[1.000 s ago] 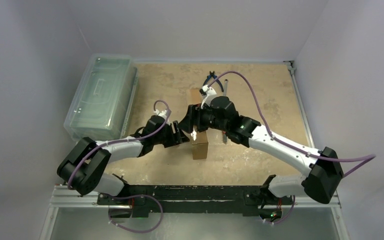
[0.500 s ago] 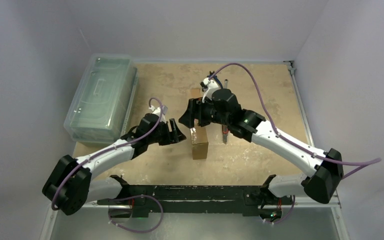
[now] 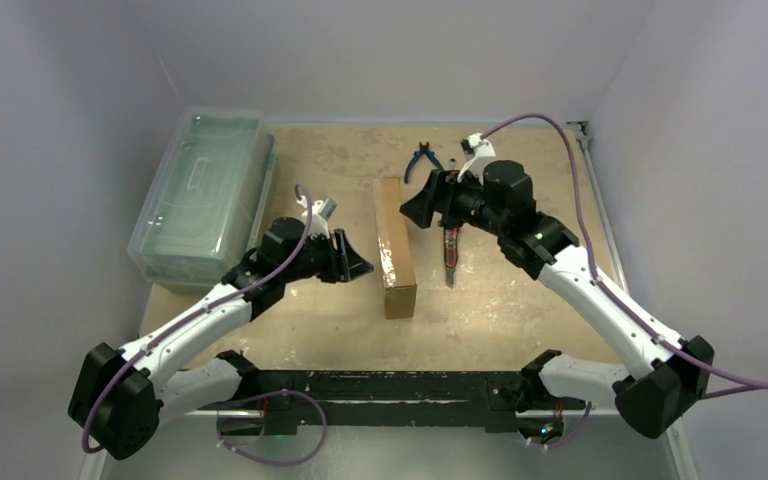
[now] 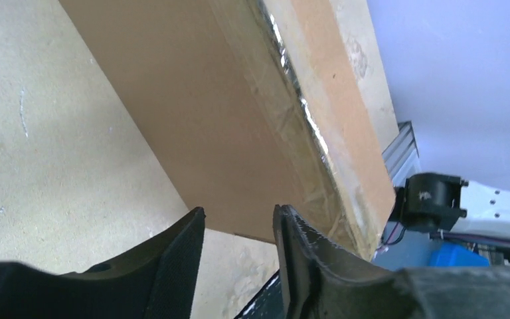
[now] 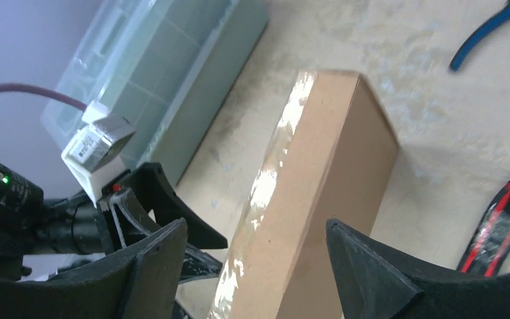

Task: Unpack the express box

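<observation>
**Inspector:** Left pincer, condition?

**Assessor:** Jaws part open with a narrow gap and nothing between them. In the overhead view it sits at centre left, just beside the left face of the express box. I cannot tell whether they touch.

**Inspector:** Right pincer?

**Assessor:** Jaws spread wide, empty. It hovers just right of the box's upper end, at upper centre of the overhead view. Its own camera shows both fingers apart, with the box lying beyond them.

**Inspector:** Position of the box?

**Assessor:** Centre of the overhead frame, on the table. It stands on a long narrow edge and runs from upper to lower frame. Clear tape runs shiny along the narrow top face.

**Inspector:** Other items noted?

**Assessor:** Clear lidded bin at upper left. Blue-handled pliers lie above the box and slightly right of it. A red-and-black tool lies on the table right of the box, well apart from it.
</observation>
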